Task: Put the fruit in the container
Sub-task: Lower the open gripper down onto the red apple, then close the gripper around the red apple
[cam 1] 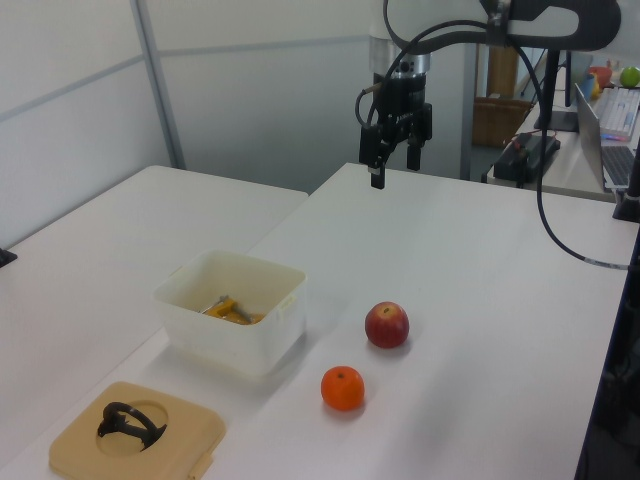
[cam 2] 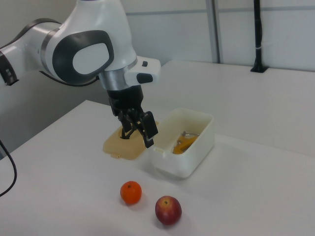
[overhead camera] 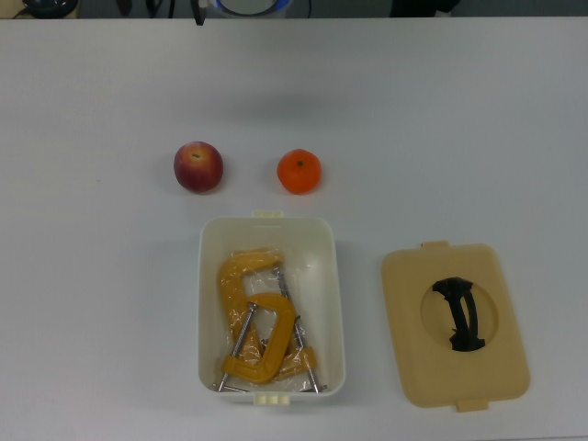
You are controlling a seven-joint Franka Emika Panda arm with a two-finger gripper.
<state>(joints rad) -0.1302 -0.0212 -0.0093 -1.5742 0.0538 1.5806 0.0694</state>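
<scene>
- The red apple (overhead camera: 198, 166) sits on the white bench (overhead camera: 459, 138) in the upper left of centre of the top view, yellowish patch showing near its stem
- The orange tangerine (overhead camera: 299, 171) is just to the apple's right in the top view, dark stem dot up; the two are near each other but apart
- In the left view the apple (cam 1: 387, 325) lies right of centre and the tangerine (cam 1: 343, 388) below it, nearer the lower edge; in the right view the tangerine (cam 2: 131, 192) and apple (cam 2: 168, 210) are at the bottom centre
- Both fruits are outside the container (overhead camera: 336, 303), the white tub just below them in the top view, lower centre of frame, close but not touching
- Inside the tub lie yellow C-clamps (overhead camera: 257, 317) with metal screw rods, filling much of its floor
- The beige lid (overhead camera: 404, 303) with its black handle (overhead camera: 459, 314) rests flat on the bench at the lower right of the top view, beside the tub and apart from it
- The tool (cam 1: 392, 165) hangs in the air at the upper centre of the left view, well above and beyond the fruit, fingers parted with a clear gap and nothing held
- In the right view the tool (cam 2: 139, 129) is seen left of centre, in front of the lid and the tub's left end, with the white arm (cam 2: 88, 44) filling the upper left
</scene>
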